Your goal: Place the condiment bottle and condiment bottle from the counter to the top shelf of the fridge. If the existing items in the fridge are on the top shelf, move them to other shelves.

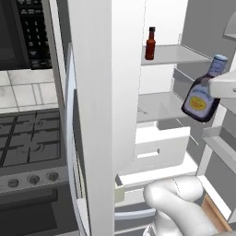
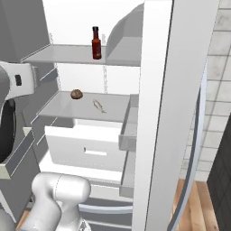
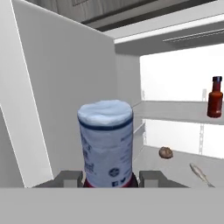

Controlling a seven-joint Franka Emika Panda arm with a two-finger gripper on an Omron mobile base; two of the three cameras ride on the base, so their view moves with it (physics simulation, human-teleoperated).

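My gripper (image 3: pixel 109 178) is shut on a dark condiment bottle (image 1: pixel 202 94) with a yellow label and a pale blue-banded cap (image 3: pixel 106 118). The bottle hangs tilted in front of the open fridge, to the right of the shelves, between top and middle shelf height. A small red condiment bottle (image 1: pixel 150 44) stands upright on the top shelf (image 1: pixel 177 54); it also appears as the red bottle (image 2: pixel 96 43) and, far right in the hand view, the red bottle (image 3: pixel 215 97). The fingers (image 3: pixel 151 177) clamp the held bottle low on its neck.
A brown round item (image 2: pixel 76 94) and a small fish (image 2: pixel 99 106) lie on the middle shelf (image 2: pixel 58 110). A white drawer (image 2: pixel 85 144) sits below. The open fridge door (image 1: pixel 92 115) stands to the left, with a stove (image 1: pixel 27 138) beyond it.
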